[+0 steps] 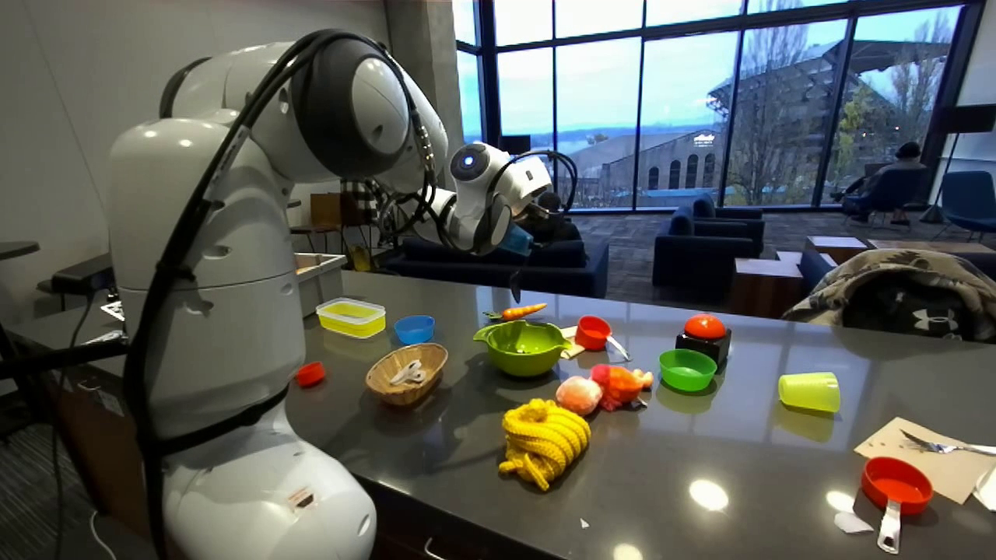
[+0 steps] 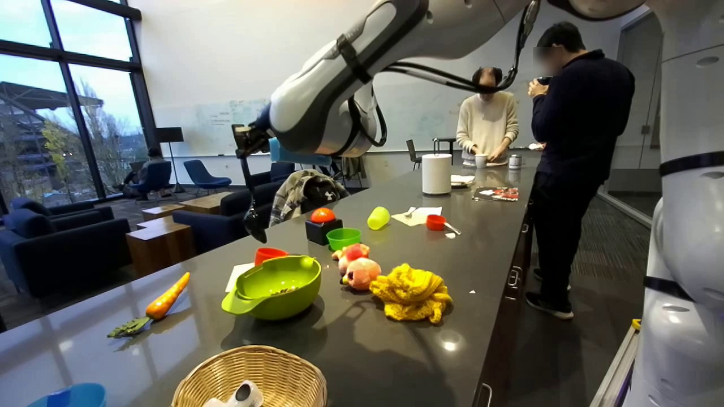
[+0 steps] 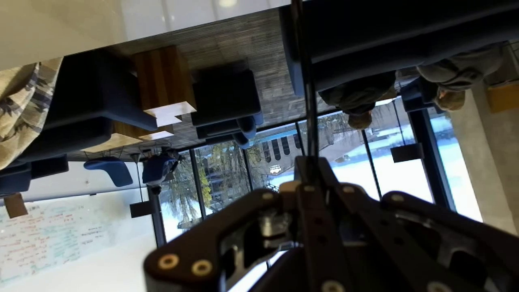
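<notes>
**Black utensil point(image 2: 254, 220) clamped by its handle, head downward**

Your end effector point(image 3: 312, 165) is closed down to almost nothing, with only the thin handle point(image 3: 311, 121) of the black utensil between its jaws. The slimness of that handle explains why hardly any gap shows. Note that you have hold of the handle near its upper end. This probably serves to hang the head low while the wrist sits well above the surrounding objects.

Locate the utensil near the lounge-side edge of the bench point(image 1: 669, 467). It appears clear of the surface; you cannot tell whether the head is over the bench or just past its edge.

Observe the surrounding layout:

- The green bowl point(image 1: 520, 362) stands mouth up, so its wall contains the small pieces point(image 2: 285, 290) inside.
- The red measuring cup point(image 1: 593, 333) is just beside the bowl, near a sheet of light paper point(image 1: 574, 344).
- The carrot point(image 2: 164, 302) lies on its side, the natural rest for its long shape.
- The wicker basket point(image 1: 398, 397) holds a white object point(image 1: 408, 375); its sides presumably keep it from sliding.
- The yellow knitted bundle point(image 1: 545, 439) lies near the plush toy point(image 1: 618, 385). Both are soft and likely need no support.
- The yellow-green cup point(image 1: 809, 392) lies on its side and may roll if you brush it.
</notes>
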Tool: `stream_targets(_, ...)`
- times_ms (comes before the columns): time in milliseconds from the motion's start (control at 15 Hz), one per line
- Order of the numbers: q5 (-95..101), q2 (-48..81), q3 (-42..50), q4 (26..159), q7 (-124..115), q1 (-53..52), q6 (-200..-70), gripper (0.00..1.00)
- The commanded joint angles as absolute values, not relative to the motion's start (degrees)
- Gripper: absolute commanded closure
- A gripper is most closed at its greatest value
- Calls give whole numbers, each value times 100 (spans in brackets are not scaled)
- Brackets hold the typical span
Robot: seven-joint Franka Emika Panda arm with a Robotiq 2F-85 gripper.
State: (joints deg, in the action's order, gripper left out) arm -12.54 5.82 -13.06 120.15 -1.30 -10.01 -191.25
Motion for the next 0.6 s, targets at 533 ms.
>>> stream_targets(533, -868, 865, -1222, 11933, -347, -1127, -19116, 99)
